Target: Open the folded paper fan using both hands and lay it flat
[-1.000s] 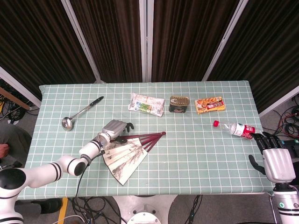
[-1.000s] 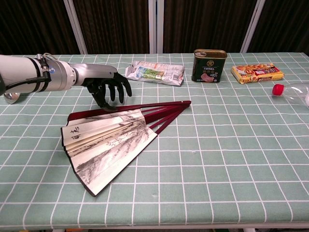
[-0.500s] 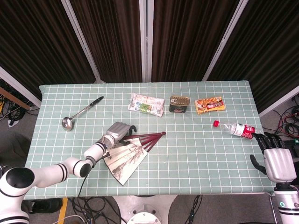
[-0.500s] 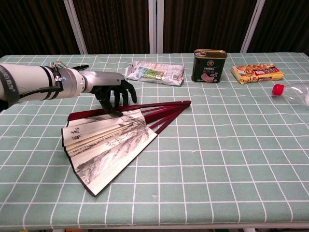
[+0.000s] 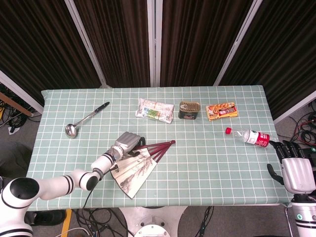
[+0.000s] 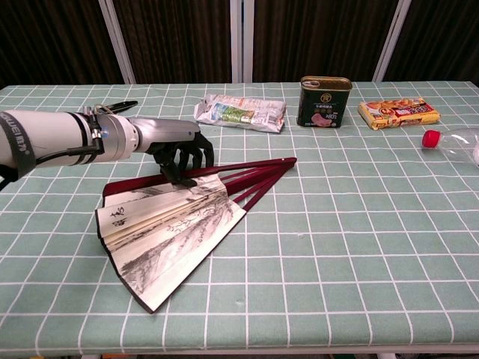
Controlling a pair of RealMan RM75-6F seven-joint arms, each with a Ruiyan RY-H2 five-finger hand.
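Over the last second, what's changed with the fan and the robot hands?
The left robot hand moved right and down from hovering beside the fan, and its fingertips now press on the upper ribs. The fan's paper edge shifted slightly toward the camera. The right robot hand stayed open by the table edge, sliding slightly outward. The bottle, can and ladle stayed put.
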